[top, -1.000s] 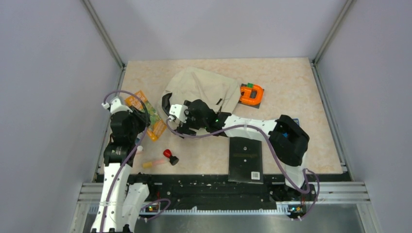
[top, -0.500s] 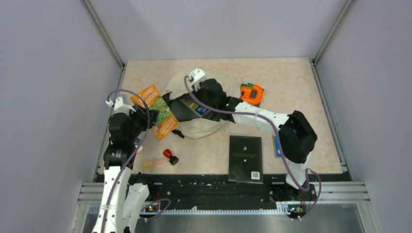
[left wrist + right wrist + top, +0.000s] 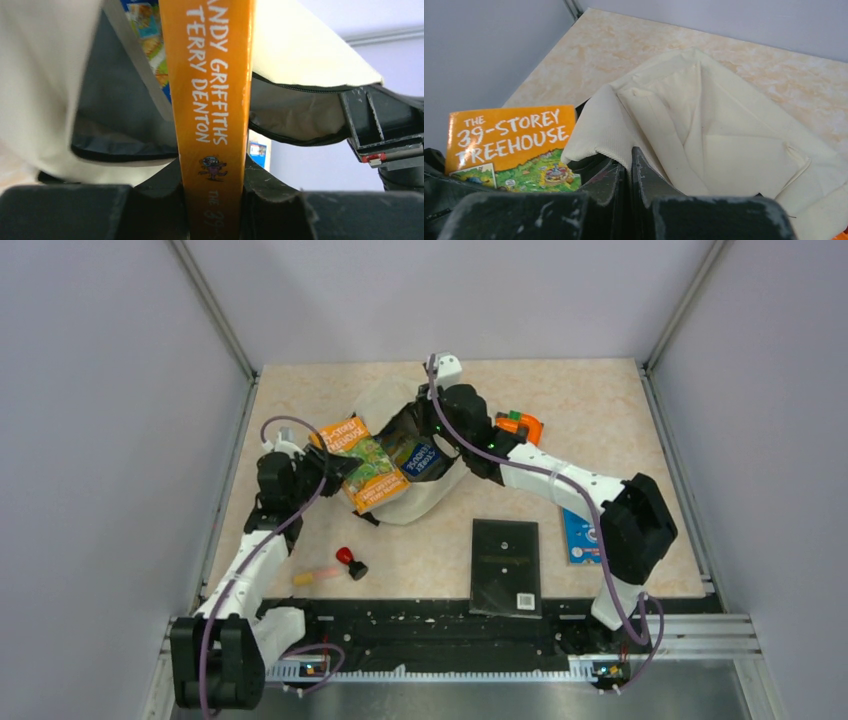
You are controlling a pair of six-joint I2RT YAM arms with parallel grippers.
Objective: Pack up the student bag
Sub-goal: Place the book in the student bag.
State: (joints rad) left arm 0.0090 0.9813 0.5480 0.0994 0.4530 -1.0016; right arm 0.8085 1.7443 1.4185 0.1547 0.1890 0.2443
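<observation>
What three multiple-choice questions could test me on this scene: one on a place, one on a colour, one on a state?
1. Where does the black pad lie? A inside the student bag; B on the table; C in a gripper.
2. What colour is the spine of the book in the left gripper? A blue; B orange; C green.
3. The right gripper is: A wide open; B shut on the book; C shut on the student bag's edge.
Key: B, it lies flat on the tabletop; B, the left wrist view shows orange; C, cream fabric is pinched between its fingers.
</observation>
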